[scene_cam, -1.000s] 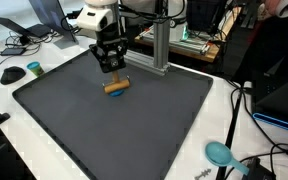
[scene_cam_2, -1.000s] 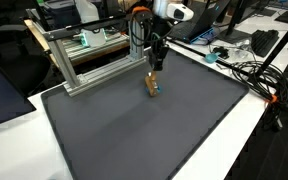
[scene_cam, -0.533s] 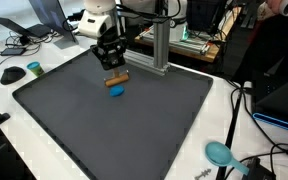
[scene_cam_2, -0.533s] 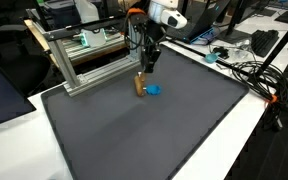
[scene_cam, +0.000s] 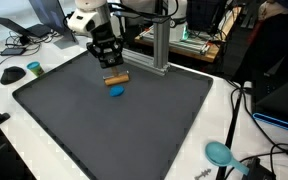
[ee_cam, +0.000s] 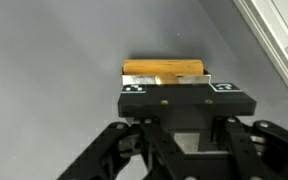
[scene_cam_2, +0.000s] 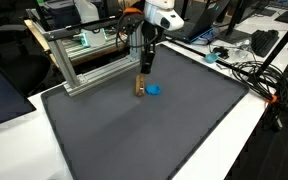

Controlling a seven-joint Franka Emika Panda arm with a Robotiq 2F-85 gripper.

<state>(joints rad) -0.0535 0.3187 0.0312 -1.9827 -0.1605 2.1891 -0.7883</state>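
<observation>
Where the wrist view looks down past the gripper (ee_cam: 179, 88), its jaws are drawn in on a short wooden roller (ee_cam: 164, 69) that lies crosswise at the fingertips; the contact itself is hidden behind the gripper body, so the hold is probably a real grip rather than one plainly seen. In both exterior views the roller hangs just above the grey mat (scene_cam: 134, 130), apart from its surface as far as I can judge; so the pick-up looks done, and the roller is not yet set down anywhere. A small blue piece (scene_cam: 116, 90) lies flat on the mat, just beside the roller and untouched by the gripper. Beyond the mat's far edge stands an aluminium frame (scene_cam_2: 84, 62), near the gripper but apart from the roller.
</observation>
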